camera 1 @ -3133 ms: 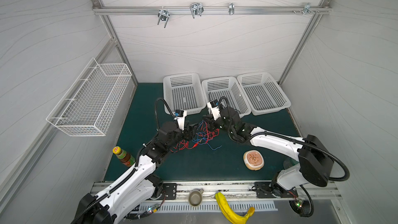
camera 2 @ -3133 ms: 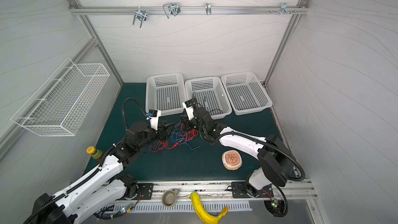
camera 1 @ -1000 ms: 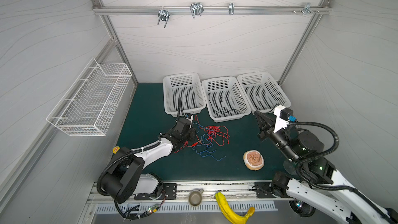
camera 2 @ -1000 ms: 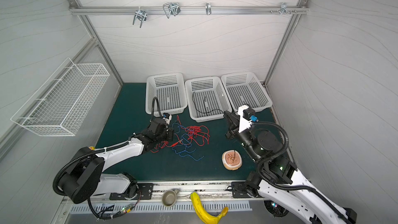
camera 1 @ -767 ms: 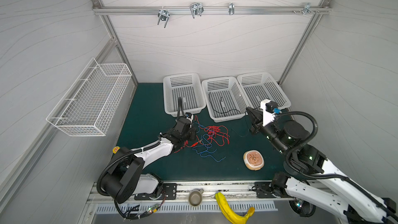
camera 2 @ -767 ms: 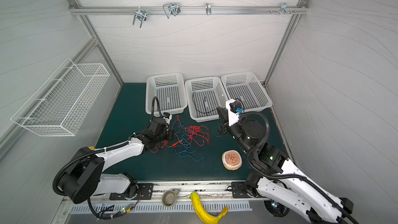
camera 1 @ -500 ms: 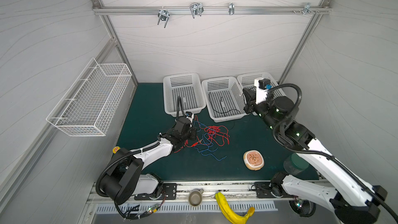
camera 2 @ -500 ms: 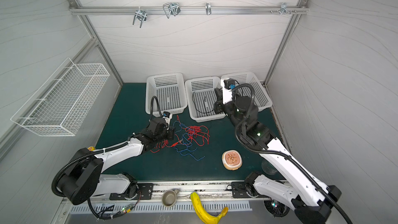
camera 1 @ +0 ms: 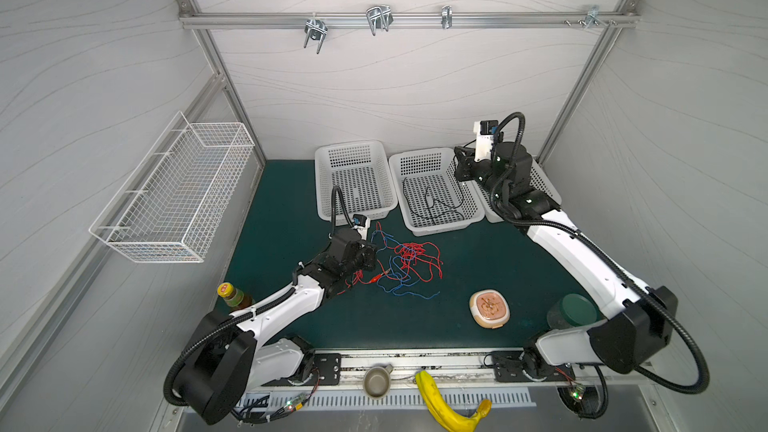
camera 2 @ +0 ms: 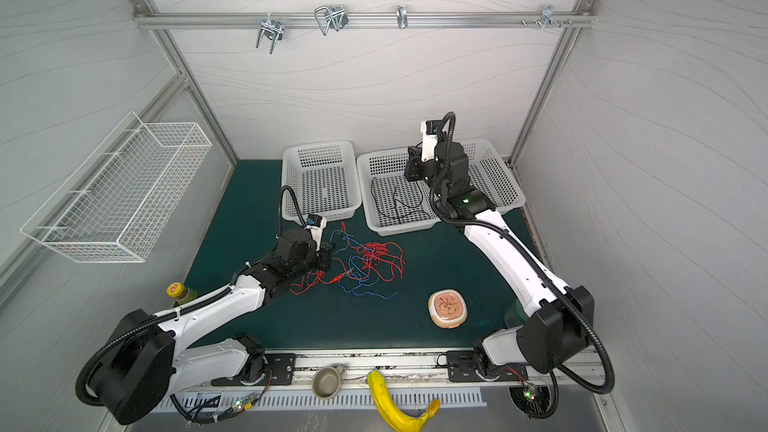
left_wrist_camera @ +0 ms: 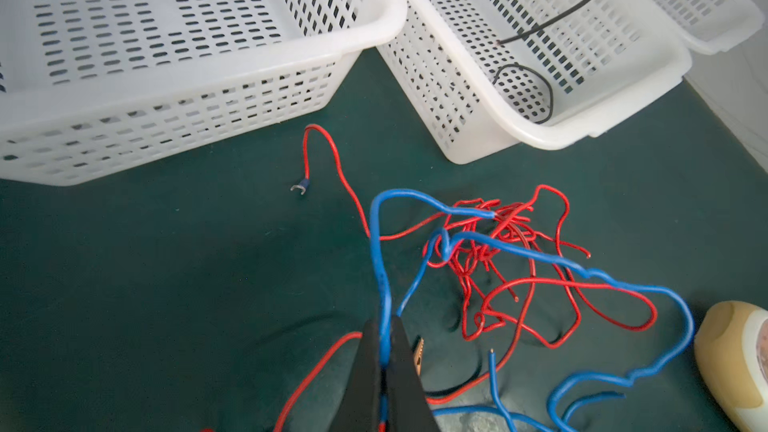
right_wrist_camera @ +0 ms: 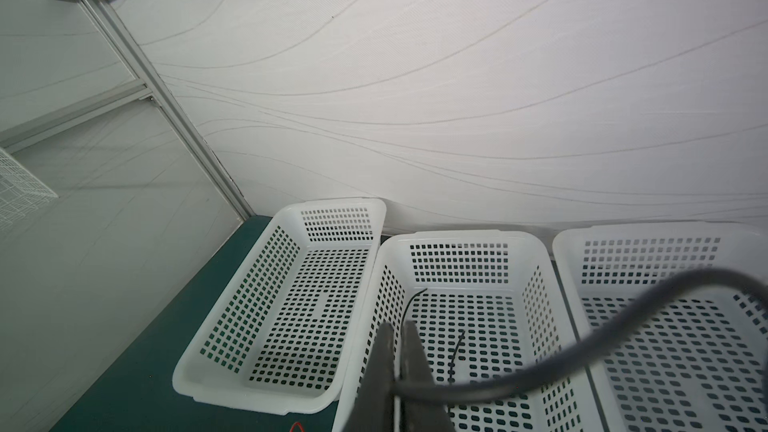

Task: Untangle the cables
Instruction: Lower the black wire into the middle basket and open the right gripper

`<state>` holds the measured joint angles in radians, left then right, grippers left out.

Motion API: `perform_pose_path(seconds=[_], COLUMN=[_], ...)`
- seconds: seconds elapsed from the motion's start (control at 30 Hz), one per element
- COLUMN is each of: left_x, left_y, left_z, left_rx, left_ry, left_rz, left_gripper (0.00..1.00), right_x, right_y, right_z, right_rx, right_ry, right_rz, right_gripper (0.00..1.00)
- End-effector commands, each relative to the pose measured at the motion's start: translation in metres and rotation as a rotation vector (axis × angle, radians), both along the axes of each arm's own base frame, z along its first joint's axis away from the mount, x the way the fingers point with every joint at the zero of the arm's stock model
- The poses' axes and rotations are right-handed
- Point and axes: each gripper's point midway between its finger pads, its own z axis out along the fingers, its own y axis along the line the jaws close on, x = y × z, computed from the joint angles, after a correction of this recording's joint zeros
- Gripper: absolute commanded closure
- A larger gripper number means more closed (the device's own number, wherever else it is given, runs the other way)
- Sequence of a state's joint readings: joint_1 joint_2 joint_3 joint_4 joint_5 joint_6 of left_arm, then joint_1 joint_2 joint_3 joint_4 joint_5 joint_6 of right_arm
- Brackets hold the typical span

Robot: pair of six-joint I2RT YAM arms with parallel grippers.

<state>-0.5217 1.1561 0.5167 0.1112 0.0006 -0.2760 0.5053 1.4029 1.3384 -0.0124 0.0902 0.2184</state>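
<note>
The cables are a tangle of red cables [camera 1: 415, 259] [left_wrist_camera: 486, 243] and a blue cable [camera 1: 395, 284] [left_wrist_camera: 376, 243] on the green mat, plus a black cable [camera 1: 432, 205] [left_wrist_camera: 544, 89] lying in the middle basket [camera 1: 440, 230]. My left gripper [camera 1: 374, 251] [camera 2: 330, 253] [left_wrist_camera: 385, 322] sits low at the tangle's left edge, shut on the blue cable. My right gripper [camera 1: 457, 164] [camera 2: 411, 170] [right_wrist_camera: 397, 326] hangs raised over the middle basket's far right corner. It is shut on the black cable [right_wrist_camera: 540, 371], which runs from its jaws down into that basket.
Three white baskets line the back: left [camera 1: 353, 151], middle and right [camera 1: 544, 189]. A beige round dish [camera 1: 489, 309], a green-lidded jar [camera 1: 575, 311] and a bottle [camera 1: 230, 295] stand on the mat. A cup [camera 1: 376, 380] and banana [camera 1: 444, 405] lie on the front rail. A wire basket [camera 1: 174, 189] hangs on the left wall.
My right arm has swung from the raised front right back and left to above the baskets, shut all the while. The left gripper has held still on the blue cable.
</note>
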Motion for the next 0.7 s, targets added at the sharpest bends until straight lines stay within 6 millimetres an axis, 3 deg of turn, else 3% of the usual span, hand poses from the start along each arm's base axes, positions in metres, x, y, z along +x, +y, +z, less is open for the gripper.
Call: perform_pose_path(seconds=[0.0, 0.23, 0.33, 0.47, 0.67], left_x=[-0.001, -0.001, -0.001, -0.002, -0.005], left_y=[0.0, -0.001, -0.001, -0.001, 0.001], left_z=[0.011, 0.022, 0.024, 0.026, 0.027], left_rx=[-0.027, -0.052, -0.058, -0.069, -0.074], left_ry=[-0.038, -0.068, -0.071, -0.074, -0.079], left_rz=[-0.003, -0.005, -0.006, -0.003, 0.003], left_gripper=[1.0, 1.0, 1.0, 1.0, 1.0], right_x=[0.008, 0.009, 0.006, 0.003, 0.003], right_y=[0.005, 0.024, 0.03, 0.034, 0.031], right_z=[-0.006, -0.124, -0.162, -0.194, -0.223], right_rx=[0.049, 0.085, 0.081, 0.058, 0.008], right_ry=[0.022, 0.353, 0.463, 0.554, 0.621], right_rz=[0.012, 0.052, 0.06, 0.074, 0.047], right_gripper=[1.0, 1.0, 1.0, 1.0, 0.98])
